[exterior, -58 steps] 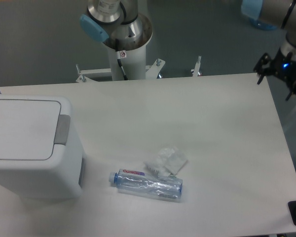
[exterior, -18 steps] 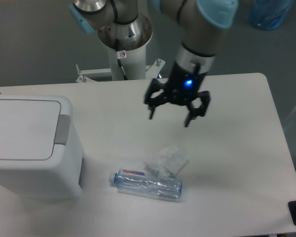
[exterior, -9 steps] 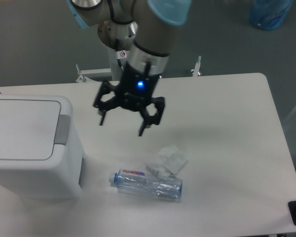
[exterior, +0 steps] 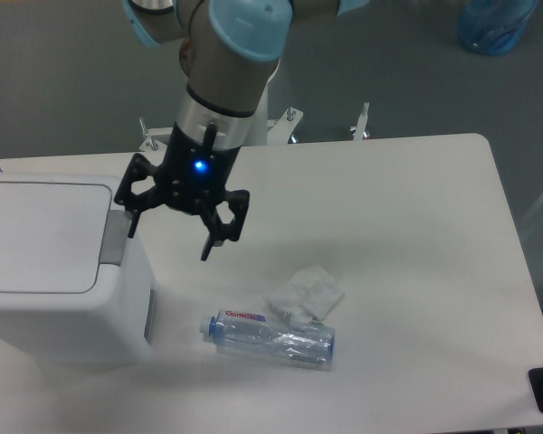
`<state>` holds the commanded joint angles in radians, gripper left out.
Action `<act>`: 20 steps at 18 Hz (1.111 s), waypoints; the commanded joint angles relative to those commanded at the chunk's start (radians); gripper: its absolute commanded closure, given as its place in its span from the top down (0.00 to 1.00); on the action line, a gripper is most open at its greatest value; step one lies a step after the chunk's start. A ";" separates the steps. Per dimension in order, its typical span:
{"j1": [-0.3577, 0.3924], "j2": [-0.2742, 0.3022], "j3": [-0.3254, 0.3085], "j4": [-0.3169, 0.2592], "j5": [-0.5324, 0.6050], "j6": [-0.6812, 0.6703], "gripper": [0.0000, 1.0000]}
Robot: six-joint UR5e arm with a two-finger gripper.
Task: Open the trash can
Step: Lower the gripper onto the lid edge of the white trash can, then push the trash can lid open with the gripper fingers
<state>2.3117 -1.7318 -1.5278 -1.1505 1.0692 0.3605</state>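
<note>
Looking at nine o'clock, you see the trash can [exterior: 50,271], a boxy white plastic bin with rounded corners and a grey tab. Your gripper [exterior: 170,237] hangs spread wide and empty just right of that tab. A clear ribbed bottle [exterior: 270,338], its red label unreadable, lies by crumpled plastic [exterior: 308,294].

The trash can [exterior: 45,271] runs off the left edge, its far side unseen. One fingertip of the tool [exterior: 170,237] covers part of the grey push tab [exterior: 115,240]. The bottle's [exterior: 271,338] label print is too small to read.
</note>
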 joint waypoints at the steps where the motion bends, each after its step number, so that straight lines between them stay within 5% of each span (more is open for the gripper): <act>1: -0.005 -0.002 0.000 0.002 0.002 0.000 1.00; 20: -0.012 -0.020 -0.006 0.003 0.009 0.002 1.00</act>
<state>2.2994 -1.7518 -1.5340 -1.1474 1.0784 0.3620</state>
